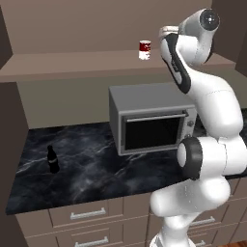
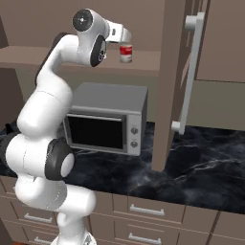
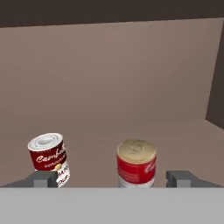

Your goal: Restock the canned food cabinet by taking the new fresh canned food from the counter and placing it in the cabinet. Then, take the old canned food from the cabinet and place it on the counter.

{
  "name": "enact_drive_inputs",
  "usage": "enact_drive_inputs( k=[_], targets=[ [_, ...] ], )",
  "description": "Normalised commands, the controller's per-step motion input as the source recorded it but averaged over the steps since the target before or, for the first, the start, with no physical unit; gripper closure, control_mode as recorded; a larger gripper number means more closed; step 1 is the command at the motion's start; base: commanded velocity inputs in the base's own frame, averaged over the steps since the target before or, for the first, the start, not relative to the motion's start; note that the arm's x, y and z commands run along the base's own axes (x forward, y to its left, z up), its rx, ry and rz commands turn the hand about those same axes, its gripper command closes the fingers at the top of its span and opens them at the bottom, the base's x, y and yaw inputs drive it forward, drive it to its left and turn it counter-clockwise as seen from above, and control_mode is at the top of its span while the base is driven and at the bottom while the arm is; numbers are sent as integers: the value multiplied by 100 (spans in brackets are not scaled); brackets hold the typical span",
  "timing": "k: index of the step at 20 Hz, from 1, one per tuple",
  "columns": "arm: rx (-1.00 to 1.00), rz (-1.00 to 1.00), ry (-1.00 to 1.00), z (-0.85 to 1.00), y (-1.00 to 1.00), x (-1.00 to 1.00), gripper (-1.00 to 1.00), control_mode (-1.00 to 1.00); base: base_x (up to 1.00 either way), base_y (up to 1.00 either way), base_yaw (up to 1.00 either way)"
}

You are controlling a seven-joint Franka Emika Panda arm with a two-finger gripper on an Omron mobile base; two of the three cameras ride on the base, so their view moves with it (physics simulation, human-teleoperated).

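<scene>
My claw [image 3: 112, 178] is spread wide inside the cabinet [image 1: 72, 29], holding nothing; the new can [image 3: 136, 163] stands upright on the shelf board between my fingertips [image 3: 43, 178], a little toward the 3 o'clock one. The old can [image 3: 49, 158] stands at about 9 o'clock of it, near but apart, just above my 9 o'clock tip.

I judge the new can is delivered and the old one comes next. To do that well I should pull back without brushing the new can, shift toward 9 o'clock until the maroon label sits midway, then close on its middle.

The bottoms of both cans are cut off in the hand view. In both base views my arm covers part of the shelf, so one can [image 1: 144, 49] shows there, too small to tell which. The counter [image 1: 87, 164] lies below.
</scene>
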Motion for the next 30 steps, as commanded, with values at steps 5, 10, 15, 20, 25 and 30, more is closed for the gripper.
enact_drive_inputs(
  k=[5, 10, 15, 20, 25, 30],
  targets=[
    [-9, 10, 18, -10, 100, -50, -100, -100, 0, 0, 0],
    [-3, 1, 7, -80, 36, 16, -100, -100, 0, 0, 0],
    [0, 0, 1, -35, 0, 34, -100, -100, 0, 0, 0],
    [2, 0, 1, -4, 0, 53, -100, -100, 0, 0, 0],
    [0, 0, 6, 0, 1, 65, -100, -100, 0, 0, 0],
    [0, 0, 6, 0, 0, 38, -100, -100, 0, 0, 0]
  ],
)
